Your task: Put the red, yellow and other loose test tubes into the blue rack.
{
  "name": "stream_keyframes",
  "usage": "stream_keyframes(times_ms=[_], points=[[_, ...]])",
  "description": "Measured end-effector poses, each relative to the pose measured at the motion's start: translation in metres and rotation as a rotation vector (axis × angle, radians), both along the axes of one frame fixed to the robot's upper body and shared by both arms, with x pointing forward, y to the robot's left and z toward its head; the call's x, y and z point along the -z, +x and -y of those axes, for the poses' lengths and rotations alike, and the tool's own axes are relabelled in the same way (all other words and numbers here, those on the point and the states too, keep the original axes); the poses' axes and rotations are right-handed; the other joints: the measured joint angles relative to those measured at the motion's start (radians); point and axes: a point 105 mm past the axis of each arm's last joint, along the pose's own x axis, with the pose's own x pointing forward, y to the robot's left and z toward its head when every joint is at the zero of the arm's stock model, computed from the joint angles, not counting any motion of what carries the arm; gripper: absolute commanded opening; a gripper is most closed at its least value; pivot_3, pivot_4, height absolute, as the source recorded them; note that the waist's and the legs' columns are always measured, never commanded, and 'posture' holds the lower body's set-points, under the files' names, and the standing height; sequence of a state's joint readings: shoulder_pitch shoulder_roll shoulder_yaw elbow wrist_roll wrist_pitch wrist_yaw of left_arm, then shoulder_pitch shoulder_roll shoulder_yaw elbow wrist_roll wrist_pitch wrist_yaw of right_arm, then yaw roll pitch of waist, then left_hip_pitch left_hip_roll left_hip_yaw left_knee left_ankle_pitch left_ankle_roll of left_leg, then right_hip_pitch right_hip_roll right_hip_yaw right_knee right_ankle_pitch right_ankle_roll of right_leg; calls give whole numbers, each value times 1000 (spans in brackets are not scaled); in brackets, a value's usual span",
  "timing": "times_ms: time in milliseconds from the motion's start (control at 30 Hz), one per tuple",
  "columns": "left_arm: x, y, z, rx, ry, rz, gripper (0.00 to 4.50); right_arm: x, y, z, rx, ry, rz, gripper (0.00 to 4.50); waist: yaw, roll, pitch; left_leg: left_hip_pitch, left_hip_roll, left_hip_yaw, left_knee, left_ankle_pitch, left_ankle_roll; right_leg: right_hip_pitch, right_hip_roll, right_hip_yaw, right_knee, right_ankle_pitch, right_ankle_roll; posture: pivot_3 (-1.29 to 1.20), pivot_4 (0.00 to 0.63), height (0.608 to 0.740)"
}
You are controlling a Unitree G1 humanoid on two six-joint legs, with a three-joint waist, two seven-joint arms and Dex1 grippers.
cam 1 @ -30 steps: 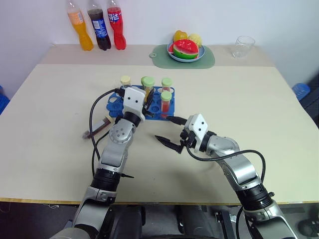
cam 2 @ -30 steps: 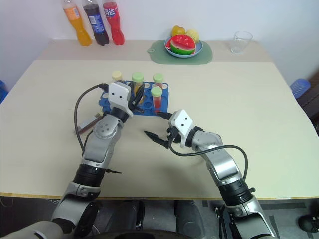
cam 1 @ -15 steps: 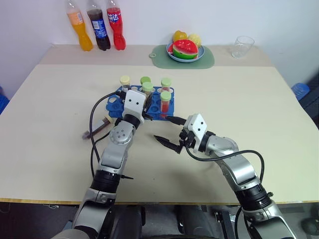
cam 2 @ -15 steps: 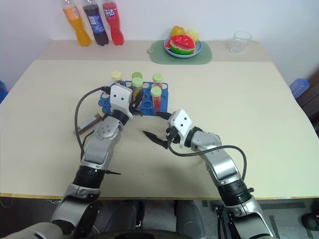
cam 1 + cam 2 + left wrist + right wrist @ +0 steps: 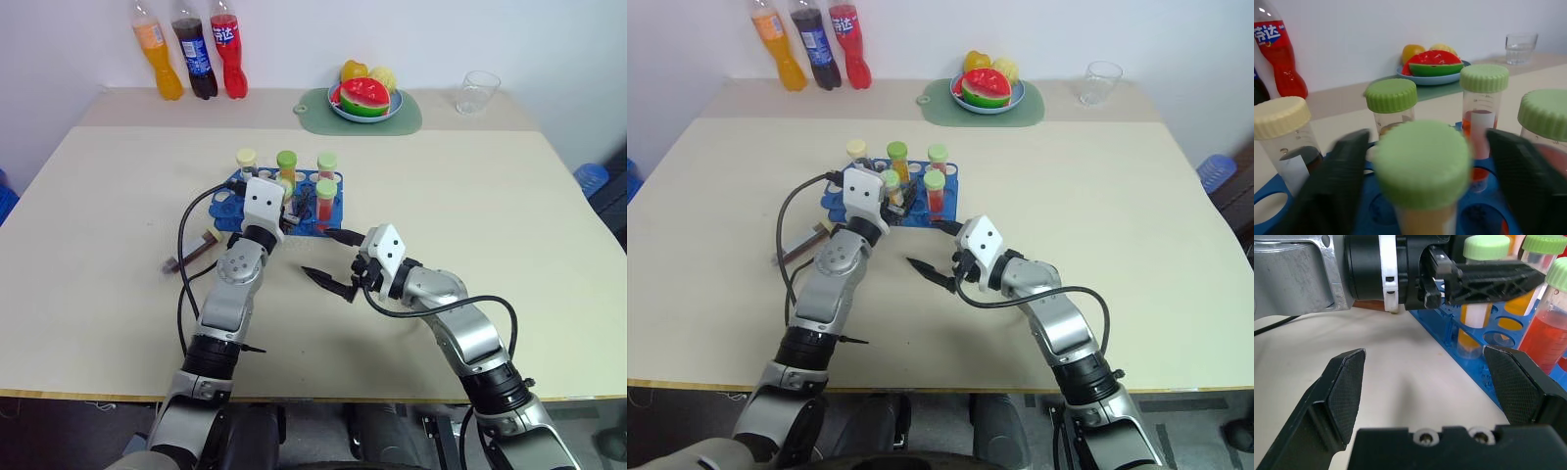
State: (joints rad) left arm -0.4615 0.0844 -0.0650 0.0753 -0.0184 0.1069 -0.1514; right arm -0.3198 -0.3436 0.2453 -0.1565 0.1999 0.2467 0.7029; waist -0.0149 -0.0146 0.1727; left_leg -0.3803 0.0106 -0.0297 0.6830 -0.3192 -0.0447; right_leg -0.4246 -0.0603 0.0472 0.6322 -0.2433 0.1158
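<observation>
Left wrist view first: the left end effector (image 5: 1420, 181) has its two black fingers (image 5: 1327, 186) spread wide apart, one on each side of a tube with a pale green cap (image 5: 1422, 164) and yellow-orange liquid; neither finger appears to touch it. That tube stands upright in the blue rack (image 5: 231, 201), which sits on the tabletop (image 5: 470, 196) — around it in other holes stand a cream-capped tube (image 5: 1281, 132) with dark liquid, a green-capped tube (image 5: 1392, 105), and two green-capped tubes with red liquid (image 5: 1484, 107), all upright.

From the head camera the left arm reaches forward over the near edge of the rack; the right end effector (image 5: 331, 262) hangs just above the tabletop, near the rack's front right corner, its fingers also apart and holding nothing. In the right wrist view its open fingers (image 5: 1344, 391) frame the rack's blue edge and the left arm's wrist just beyond.

A small dark-ended object (image 5: 189, 256) lies flat on the tabletop to the left of the left arm — I cannot tell what it is.

Along the far side stand three soda bottles (image 5: 190, 54), a green mat (image 5: 407, 116) with a fruit plate (image 5: 365, 98), and a clear glass (image 5: 478, 92).
</observation>
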Motion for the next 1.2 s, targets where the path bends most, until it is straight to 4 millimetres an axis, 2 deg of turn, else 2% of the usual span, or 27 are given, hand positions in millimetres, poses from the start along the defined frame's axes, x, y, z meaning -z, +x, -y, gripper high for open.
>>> stream_keyframes(times_ms=[100,233,333,433,500,600,700,867,967,1133,1167,1200], points=[[-18,-6,-26,-18,-42,43,4199,1,0,2,7,1,-2,4267,-3,0,0,0,1,0,0,0,0,0,0,0,0,0,0,0,150,734],[-58,-19,-71,16,-20,90,4199,-1,0,6,19,1,3,4267,-4,0,0,1,1,0,0,0,0,0,1,0,1,0,0,0,150,734],[-67,-23,-98,71,58,-23,4360,-1,1,8,21,-2,4,4267,-4,0,0,1,1,0,-1,0,0,0,1,0,1,0,0,0,150,734],[-57,-27,-142,63,254,-298,4360,-3,0,10,6,-19,11,4267,-9,1,1,2,1,1,-2,0,0,0,2,1,1,0,0,0,150,734],[-59,-27,-158,52,283,-385,4360,-4,2,14,10,-30,15,4267,-3,1,1,2,1,0,-2,0,0,0,2,1,0,-1,0,0,150,734],[-51,-23,-159,120,322,-552,4360,-14,3,10,-21,-27,41,4267,4,0,1,1,1,0,-1,0,0,0,2,0,0,-1,0,0,150,734],[-35,-23,-159,170,454,-757,4360,-15,2,8,-39,-30,47,4267,-2,1,1,1,1,1,-2,0,1,0,3,1,0,-1,0,0,150,734],[10,-21,-153,255,534,-1076,4360,-17,-2,5,-58,-31,55,4267,-6,1,1,0,2,1,-2,0,1,-1,4,1,0,-1,0,0,150,734],[26,-24,-150,305,568,-1173,3468,-19,-5,4,-57,-30,63,4267,-10,1,1,-2,2,0,-2,0,1,-3,4,1,0,-1,0,0,150,734],[26,-17,-157,291,628,-1193,948,-12,-10,8,-26,-30,38,4267,-4,1,1,-3,2,0,-1,0,1,-4,4,1,0,-1,0,0,150,734],[26,-17,-157,294,633,-1194,720,-13,-11,8,-24,-28,39,4267,-4,1,1,-4,2,0,-1,0,1,-4,4,1,0,-1,0,0,150,734],[26,-17,-158,299,641,-1196,702,-14,-12,7,-22,-27,43,4267,-4,1,1,-4,2,0,-1,0,1,-4,4,1,0,-1,0,0,150,734]])
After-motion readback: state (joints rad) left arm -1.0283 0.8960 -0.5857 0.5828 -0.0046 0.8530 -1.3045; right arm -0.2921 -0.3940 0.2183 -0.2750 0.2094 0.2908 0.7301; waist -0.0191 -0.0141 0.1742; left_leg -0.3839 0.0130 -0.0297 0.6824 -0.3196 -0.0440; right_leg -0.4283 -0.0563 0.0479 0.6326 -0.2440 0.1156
